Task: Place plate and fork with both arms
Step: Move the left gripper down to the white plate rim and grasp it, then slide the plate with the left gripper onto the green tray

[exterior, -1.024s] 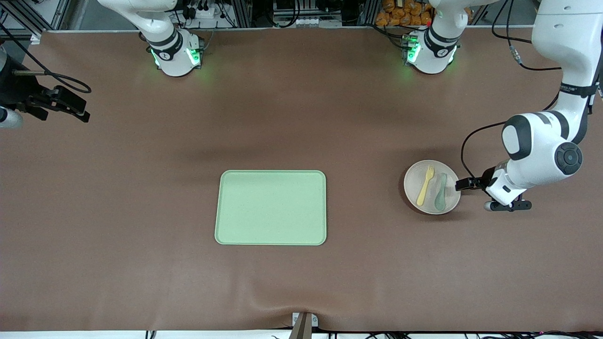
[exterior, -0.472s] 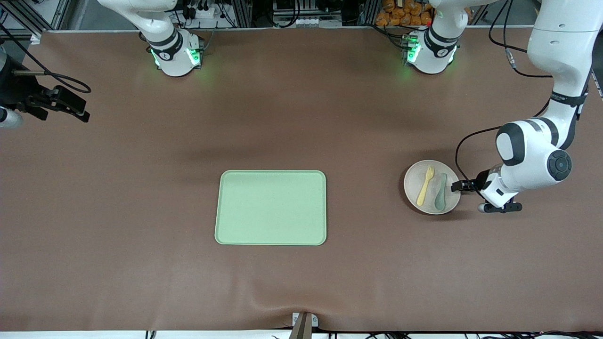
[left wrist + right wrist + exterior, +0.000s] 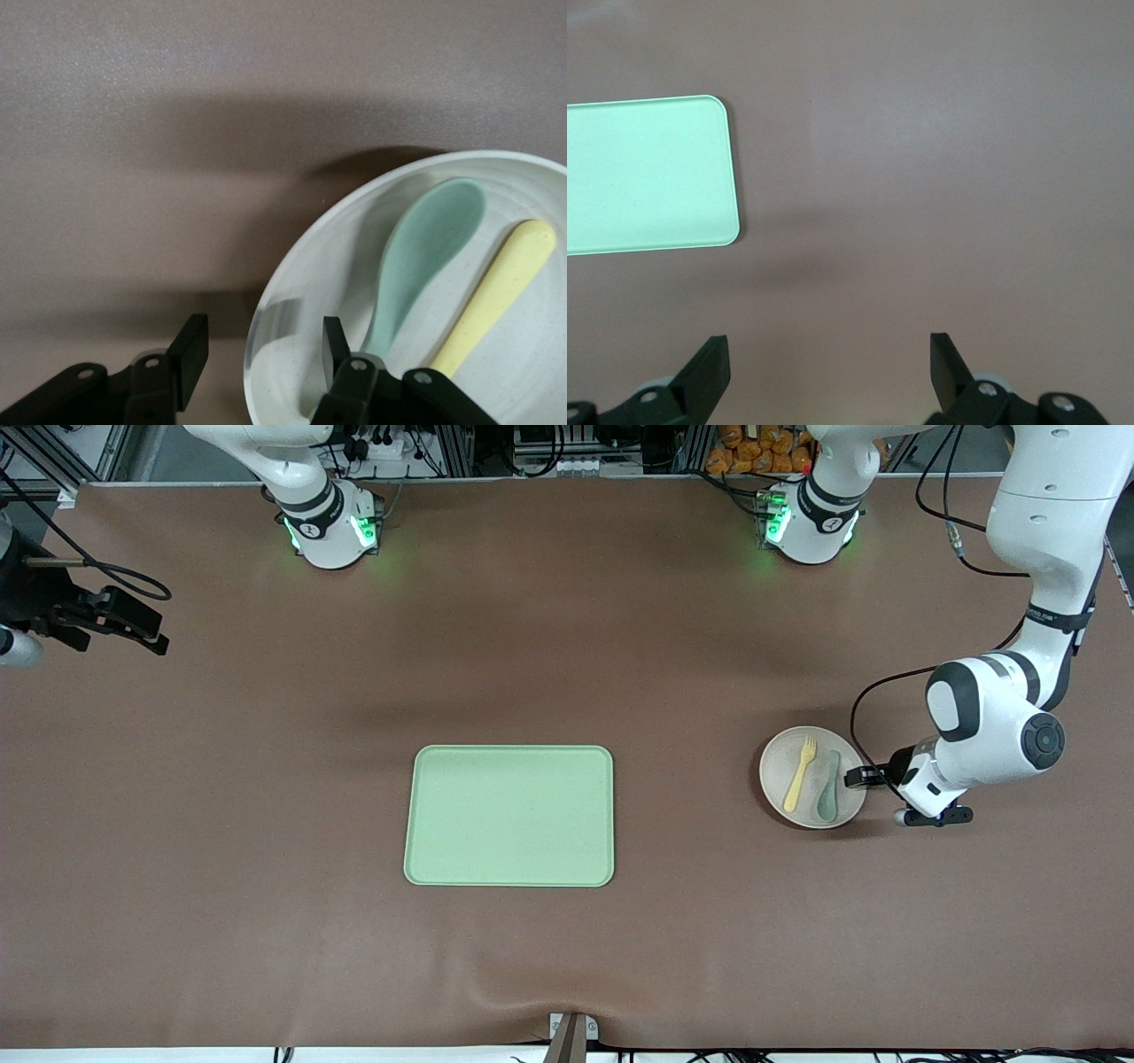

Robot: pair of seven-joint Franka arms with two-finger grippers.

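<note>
The off-white plate sits on the brown table toward the left arm's end. The pale-yellow fork lies in it beside a grey-green spoon. My left gripper is low at the plate's edge, open, one finger over the plate's inside and one outside its rim. In the left wrist view the gripper straddles the plate, with the fork's handle and the spoon just past it. My right gripper is open and empty over bare table at the right arm's end, and also shows in its wrist view.
The rectangular light-green tray lies flat in the middle of the table, nearer the front camera than the arm bases; its corner shows in the right wrist view. Brown mat covers the table.
My left gripper has slid toward the plate and now has its rim between the fingers. The plate, fork and right arm have not moved.
</note>
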